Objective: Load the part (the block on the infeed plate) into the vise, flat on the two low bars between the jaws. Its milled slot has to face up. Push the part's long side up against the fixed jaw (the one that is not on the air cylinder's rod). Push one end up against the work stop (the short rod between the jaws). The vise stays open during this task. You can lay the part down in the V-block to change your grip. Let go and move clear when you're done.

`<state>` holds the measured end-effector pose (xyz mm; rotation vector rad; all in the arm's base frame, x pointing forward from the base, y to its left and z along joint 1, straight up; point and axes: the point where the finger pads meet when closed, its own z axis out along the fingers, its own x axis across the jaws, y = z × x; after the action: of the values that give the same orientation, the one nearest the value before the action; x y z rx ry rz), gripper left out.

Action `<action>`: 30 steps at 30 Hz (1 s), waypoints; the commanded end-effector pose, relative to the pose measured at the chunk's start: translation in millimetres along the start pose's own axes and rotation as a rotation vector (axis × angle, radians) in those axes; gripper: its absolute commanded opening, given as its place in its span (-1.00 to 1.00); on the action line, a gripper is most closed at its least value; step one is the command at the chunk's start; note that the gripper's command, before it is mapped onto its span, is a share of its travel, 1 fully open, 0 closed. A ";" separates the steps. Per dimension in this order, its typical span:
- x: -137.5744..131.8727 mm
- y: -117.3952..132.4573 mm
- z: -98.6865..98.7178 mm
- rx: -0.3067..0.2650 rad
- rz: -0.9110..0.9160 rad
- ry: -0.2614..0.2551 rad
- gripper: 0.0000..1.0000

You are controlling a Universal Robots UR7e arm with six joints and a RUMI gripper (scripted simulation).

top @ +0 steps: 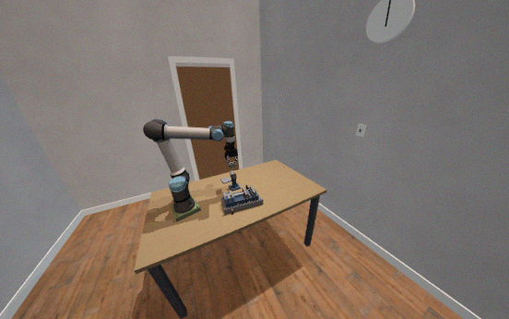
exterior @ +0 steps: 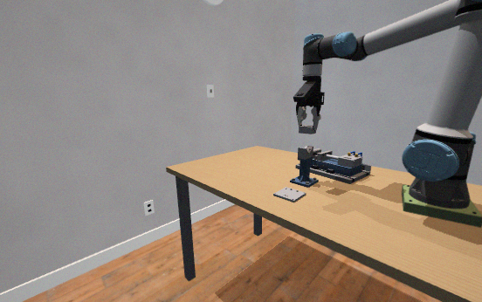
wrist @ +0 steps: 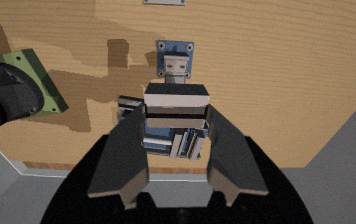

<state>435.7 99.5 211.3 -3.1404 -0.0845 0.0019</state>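
My gripper (top: 232,161) (exterior: 308,126) (wrist: 175,104) is shut on the part (exterior: 307,130) (wrist: 176,100), a grey block held across the fingertips. In the wrist view a darker channel runs lengthwise between two lighter strips on its camera-facing side. The part hangs in the air above the V-block (top: 233,174) (exterior: 306,152) (wrist: 176,65) on its blue post, touching nothing below. The vise (top: 242,199) (exterior: 335,166) (wrist: 158,132) stands beside the V-block, with nothing seen lying between its jaws; the part and fingers hide some of it in the wrist view. The infeed plate (top: 225,180) (exterior: 289,195) (wrist: 165,2) is bare.
The robot's green base plate (top: 187,211) (exterior: 441,209) (wrist: 55,95) is on the table (top: 184,240) (exterior: 236,175) (wrist: 280,75), to one side of the vise. The V-block's post stands between the infeed plate and the vise. Walls rise beyond the table.
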 end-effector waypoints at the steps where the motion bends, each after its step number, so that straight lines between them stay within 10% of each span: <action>1: 0.8 1.3 -0.5 0.000 -0.009 0.001 -1.00; 30: 5.4 13.2 -1.0 0.000 -0.092 0.001 -1.00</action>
<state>440.4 89.1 211.6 -3.1351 -0.2019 0.0019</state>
